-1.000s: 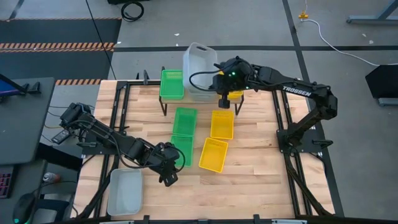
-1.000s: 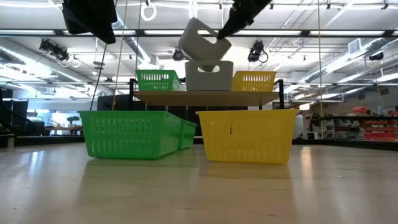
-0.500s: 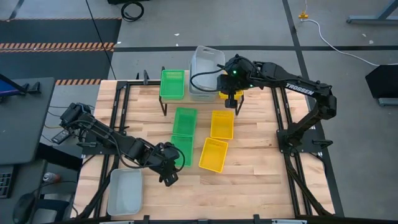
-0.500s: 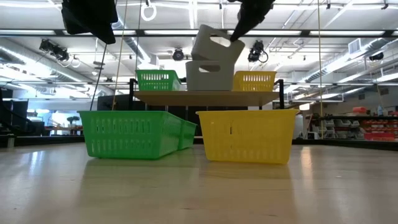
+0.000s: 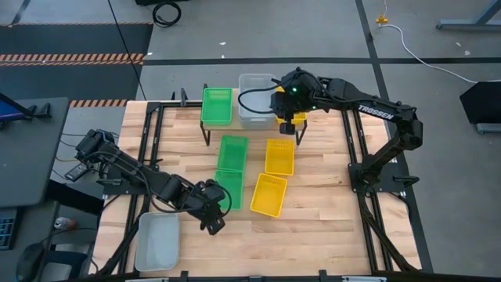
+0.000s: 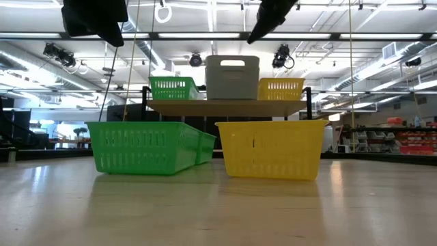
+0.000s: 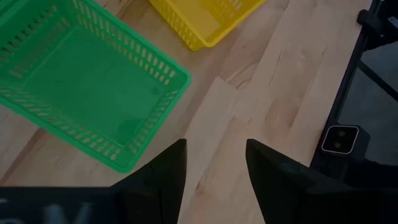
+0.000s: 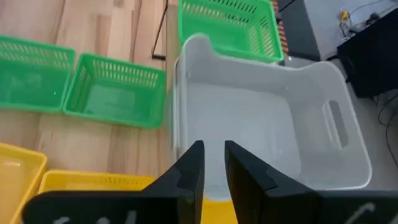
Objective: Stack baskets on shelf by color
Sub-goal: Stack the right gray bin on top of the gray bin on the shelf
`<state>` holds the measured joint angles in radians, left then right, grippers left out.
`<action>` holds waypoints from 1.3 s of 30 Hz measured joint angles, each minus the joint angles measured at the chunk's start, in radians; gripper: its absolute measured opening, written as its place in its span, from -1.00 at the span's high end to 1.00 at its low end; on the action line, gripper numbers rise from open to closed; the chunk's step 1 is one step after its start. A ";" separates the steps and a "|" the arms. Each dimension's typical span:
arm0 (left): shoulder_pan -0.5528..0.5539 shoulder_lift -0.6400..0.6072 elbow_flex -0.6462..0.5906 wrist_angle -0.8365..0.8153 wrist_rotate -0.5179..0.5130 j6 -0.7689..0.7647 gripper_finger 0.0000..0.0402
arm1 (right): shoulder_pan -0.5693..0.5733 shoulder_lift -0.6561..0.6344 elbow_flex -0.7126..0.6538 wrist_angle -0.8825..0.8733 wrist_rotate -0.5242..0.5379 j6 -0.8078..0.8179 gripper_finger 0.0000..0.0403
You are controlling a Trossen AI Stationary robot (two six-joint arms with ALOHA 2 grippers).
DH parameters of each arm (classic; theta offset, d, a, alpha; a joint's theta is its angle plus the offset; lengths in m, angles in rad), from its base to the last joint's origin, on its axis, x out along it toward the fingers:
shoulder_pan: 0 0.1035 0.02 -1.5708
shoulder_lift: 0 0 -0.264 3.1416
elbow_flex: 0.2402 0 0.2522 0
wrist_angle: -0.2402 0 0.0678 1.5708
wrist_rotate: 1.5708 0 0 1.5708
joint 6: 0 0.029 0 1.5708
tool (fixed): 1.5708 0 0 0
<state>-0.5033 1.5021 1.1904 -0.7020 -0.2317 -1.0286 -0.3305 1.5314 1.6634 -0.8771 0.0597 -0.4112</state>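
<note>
On the shelf (image 6: 225,107) stand a green basket (image 6: 172,89), a pale grey basket (image 6: 232,76) and a yellow basket (image 6: 278,89). The grey one (image 5: 255,100) sits level, nested in another grey basket below it. My right gripper (image 6: 254,34) hangs above its right end, slightly open (image 8: 213,163) and holding nothing. On the table lie two green baskets (image 5: 232,153) (image 5: 229,189), two yellow ones (image 5: 279,157) (image 5: 268,194) and a grey one (image 5: 156,241). My left gripper (image 7: 214,165) is open over bare wood by a green basket's corner (image 7: 180,78).
Black frame rails (image 5: 356,149) run along the tabletop's left and right sides. Bare wood lies right of the yellow baskets and along the near edge (image 5: 313,235). Beyond the far edge is open floor with cables.
My right gripper carried the tilted grey basket over the one on the shelf, tipped it level and let it go. It now sits nested and level, with the gripper clear above it. My left arm has kept still.
</note>
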 joint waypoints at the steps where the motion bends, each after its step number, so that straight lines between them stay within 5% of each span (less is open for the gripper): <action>1: 0.000 0.000 0.000 0.000 0.000 -0.002 0.14 | 0.000 0.000 0.000 0.013 0.000 0.000 0.61; 14: 0.015 0.001 0.021 -0.005 -0.045 0.037 0.14 | 0.005 -0.024 -0.001 0.039 -0.071 0.238 0.19; 25: 0.255 -0.007 0.369 -0.164 -0.312 0.655 0.14 | 0.010 -0.180 -0.001 -0.269 -0.109 0.594 -0.01; 33: 0.591 0.005 0.442 -0.141 -0.111 0.929 0.14 | 0.073 -0.275 -0.001 -0.385 -0.174 0.726 0.00; 39: 0.654 0.010 0.477 -0.018 -0.025 1.172 -0.02 | 0.109 -0.323 -0.001 -0.392 -0.127 0.753 0.00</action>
<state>0.1506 1.5120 1.6670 -0.7203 -0.2569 0.1431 -0.2217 1.2088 1.6627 -1.2687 -0.0672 0.3419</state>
